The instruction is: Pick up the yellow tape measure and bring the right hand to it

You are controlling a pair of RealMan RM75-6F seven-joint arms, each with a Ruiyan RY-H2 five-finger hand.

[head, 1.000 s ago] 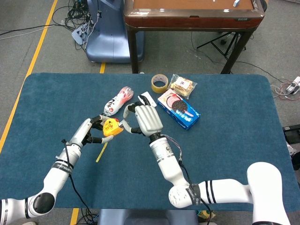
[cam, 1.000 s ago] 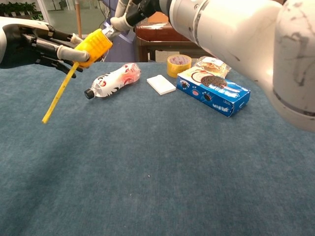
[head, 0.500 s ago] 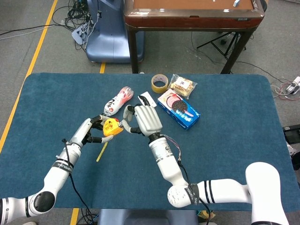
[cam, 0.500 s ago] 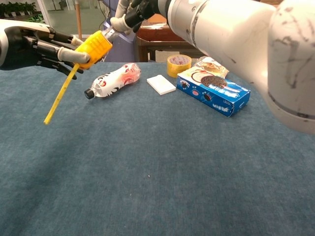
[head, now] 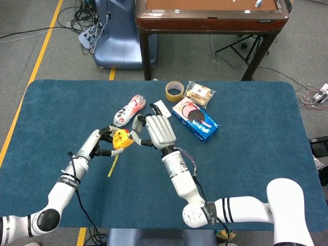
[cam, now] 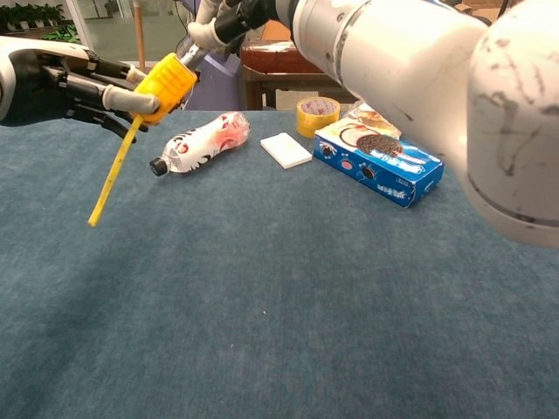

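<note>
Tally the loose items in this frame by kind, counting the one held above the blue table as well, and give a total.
Tape measure, yellow, held by the left robot hand: 1
Plastic bottle: 1
Tape roll: 1
Blue cookie box: 1
Clear snack packet: 1
Small white flat block: 1
Total: 6

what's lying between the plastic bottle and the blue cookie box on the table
A small flat white block lies on the blue cloth between the red-and-white plastic bottle and the blue cookie box, touching neither. The chest view shows it best.
</note>
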